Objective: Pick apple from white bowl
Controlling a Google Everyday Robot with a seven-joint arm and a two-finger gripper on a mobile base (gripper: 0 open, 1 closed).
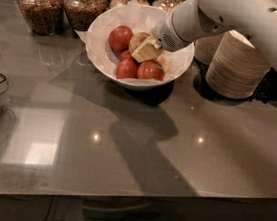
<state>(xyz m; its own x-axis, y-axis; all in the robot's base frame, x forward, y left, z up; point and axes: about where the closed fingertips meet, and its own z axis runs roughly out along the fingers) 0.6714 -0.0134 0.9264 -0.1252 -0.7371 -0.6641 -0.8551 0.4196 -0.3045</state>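
Hand [147,50] touches round apple [136,39] in paper-lined white bowl [98,49].

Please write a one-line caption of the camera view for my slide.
The robot's pincer reaches into the wide white paper-lined bowl, at the yellowish-tan apple among solid red apples.
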